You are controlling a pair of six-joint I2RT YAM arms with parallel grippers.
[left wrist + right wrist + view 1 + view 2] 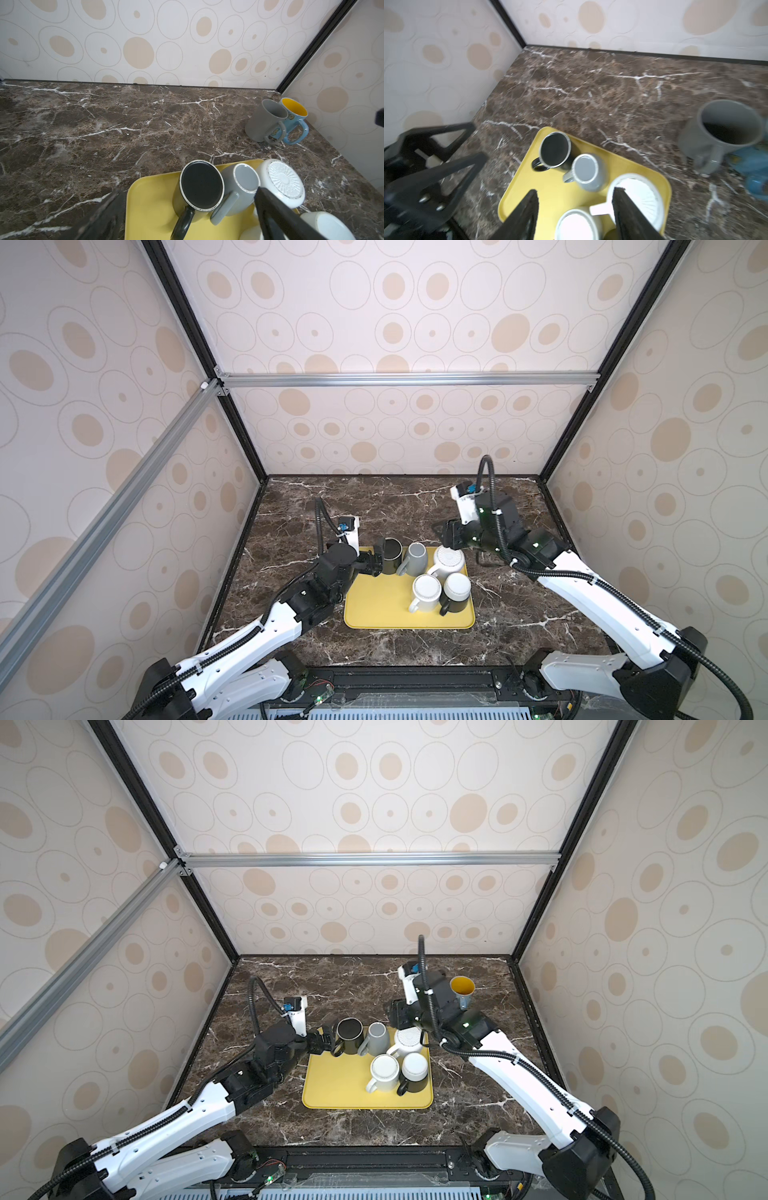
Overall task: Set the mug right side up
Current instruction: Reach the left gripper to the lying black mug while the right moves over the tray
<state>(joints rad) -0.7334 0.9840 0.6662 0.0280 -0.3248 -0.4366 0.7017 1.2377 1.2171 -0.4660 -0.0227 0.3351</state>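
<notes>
So the black mug [349,1035] looks base-up at the far left corner of the yellow tray [332,1090], long axis vertical, handle swung toward the left end effector [327,1041]. That one hangs just beside it, fingers spread wide, nothing held. Right end effector [576,190] is apart too and empty, over the white mug [645,195]. Left's clearly nearer, I'd say.

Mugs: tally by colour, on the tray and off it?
Black mugs: 2 (one has a white base)
Grey mugs: 2
White mugs: 2
Blue mug, yellow inside: 1
Total: 7
</notes>
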